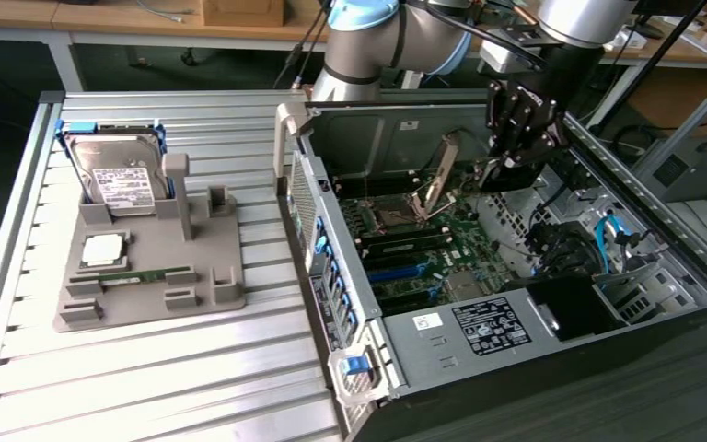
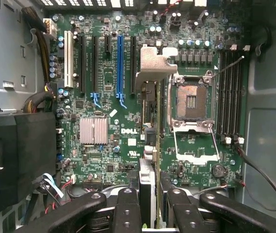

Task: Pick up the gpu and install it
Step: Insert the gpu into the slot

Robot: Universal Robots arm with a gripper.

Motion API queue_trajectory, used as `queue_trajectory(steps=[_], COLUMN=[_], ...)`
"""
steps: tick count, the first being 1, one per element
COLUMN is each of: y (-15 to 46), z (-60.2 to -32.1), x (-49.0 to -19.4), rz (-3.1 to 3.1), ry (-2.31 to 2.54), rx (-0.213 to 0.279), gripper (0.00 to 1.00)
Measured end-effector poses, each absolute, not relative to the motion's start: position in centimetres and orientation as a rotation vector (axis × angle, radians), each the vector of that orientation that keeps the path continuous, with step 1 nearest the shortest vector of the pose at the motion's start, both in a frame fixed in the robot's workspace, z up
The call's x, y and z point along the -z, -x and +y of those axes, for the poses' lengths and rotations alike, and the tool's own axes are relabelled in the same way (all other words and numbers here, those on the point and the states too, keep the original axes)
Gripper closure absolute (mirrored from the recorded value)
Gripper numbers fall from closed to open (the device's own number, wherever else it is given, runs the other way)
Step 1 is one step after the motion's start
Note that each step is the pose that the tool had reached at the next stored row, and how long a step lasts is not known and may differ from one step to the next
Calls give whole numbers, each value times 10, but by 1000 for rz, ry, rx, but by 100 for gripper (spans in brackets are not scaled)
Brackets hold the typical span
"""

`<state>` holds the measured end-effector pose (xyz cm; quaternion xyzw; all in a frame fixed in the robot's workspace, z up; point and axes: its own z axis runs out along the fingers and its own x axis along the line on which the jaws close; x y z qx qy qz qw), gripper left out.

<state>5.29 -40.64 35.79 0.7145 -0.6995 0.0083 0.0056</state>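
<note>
My gripper hangs inside the open computer case, shut on the gpu, a thin card seen edge-on and tilted above the motherboard. In the wrist view the gpu runs away from my fingers as a narrow edge, ending in its silver metal bracket. It hovers over the board between the blue expansion slot and the open CPU socket, clear of the slots.
On the slatted table at the exterior view's left stands a grey fixture with a silver hard drive, a processor chip and a green memory stick. A black shroud and cables line one side of the case.
</note>
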Motion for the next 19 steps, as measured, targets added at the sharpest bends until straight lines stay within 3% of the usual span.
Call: queue_trajectory(steps=[19], y=[-47], z=[-409], x=[-353], rz=[-2190], ry=[-2237], rx=[-26], gripper=[73])
